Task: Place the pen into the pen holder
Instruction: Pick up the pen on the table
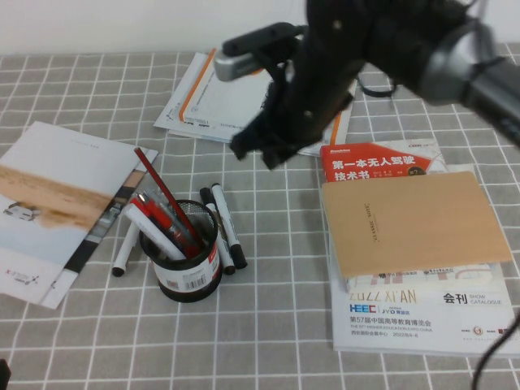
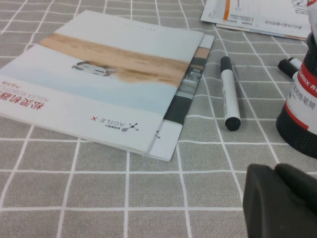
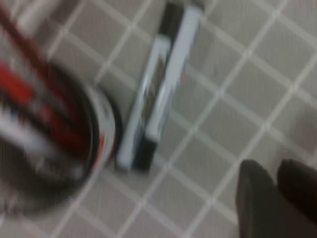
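While your left hand (image 2: 280, 198) is sitting low over the tabletop (image 1: 268, 341) at the near left edge, its fingers are showing pressed together with nothing between them, so treat it as parked. Just beyond it you are seeing a white brochure (image 1: 61, 203) lying flat, with one white pen (image 1: 126, 248) resting near its edge on the left of the pen holder (image 1: 185, 264). That black mesh cup is standing upright and already carrying several red pens, a white marker and a thin red pencil (image 1: 166, 199) that is leaning out toward the far left, so the mouth is getting crowded. Tucked against its right side, two more white pens (image 1: 226, 227) are lying side by side, touching each other and nearly touching the cup; those are looking like your easiest targets. To the right, a brown notebook (image 1: 414, 219) is resting on a stack of catalogues (image 1: 410, 313), well apart from the pens. Farther back, your right hand (image 1: 264, 146) is hovering above the tabletop beyond the pair, carrying nothing; whether its fingers are parted I cannot tell. Envelopes (image 1: 219, 93) are lying behind it. Watch the leaning pencil as you are lowering a pen in.
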Robot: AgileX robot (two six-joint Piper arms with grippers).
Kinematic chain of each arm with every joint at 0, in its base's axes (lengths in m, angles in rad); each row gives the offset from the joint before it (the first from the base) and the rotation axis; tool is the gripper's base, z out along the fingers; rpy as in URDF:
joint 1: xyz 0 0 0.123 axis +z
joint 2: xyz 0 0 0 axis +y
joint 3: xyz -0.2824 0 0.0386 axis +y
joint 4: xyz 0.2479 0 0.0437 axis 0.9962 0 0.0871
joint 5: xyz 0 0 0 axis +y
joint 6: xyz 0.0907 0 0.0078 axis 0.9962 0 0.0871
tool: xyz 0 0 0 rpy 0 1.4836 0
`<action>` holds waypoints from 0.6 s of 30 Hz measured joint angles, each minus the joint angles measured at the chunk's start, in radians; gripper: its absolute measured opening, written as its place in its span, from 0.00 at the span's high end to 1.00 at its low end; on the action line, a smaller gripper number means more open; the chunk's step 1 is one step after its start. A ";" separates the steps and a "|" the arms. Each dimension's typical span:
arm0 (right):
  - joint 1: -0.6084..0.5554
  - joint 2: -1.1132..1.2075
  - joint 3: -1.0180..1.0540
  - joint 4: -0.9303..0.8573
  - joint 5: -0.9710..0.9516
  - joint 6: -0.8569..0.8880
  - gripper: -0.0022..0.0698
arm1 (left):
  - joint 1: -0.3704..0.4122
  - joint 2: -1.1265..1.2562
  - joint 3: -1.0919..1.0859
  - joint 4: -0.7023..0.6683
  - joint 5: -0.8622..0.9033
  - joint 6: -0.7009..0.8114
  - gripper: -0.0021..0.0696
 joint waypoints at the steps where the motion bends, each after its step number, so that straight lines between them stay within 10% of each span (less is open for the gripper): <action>1: 0.002 0.027 -0.039 0.000 0.000 0.002 0.88 | 0.000 0.000 0.000 0.000 0.000 0.000 0.98; 8: 0.007 0.170 -0.229 0.000 0.003 0.011 0.67 | 0.000 0.000 0.000 0.000 0.000 0.000 0.98; 18: 0.009 0.295 -0.315 -0.001 0.007 0.017 0.64 | 0.000 0.000 0.000 0.000 0.000 0.000 0.98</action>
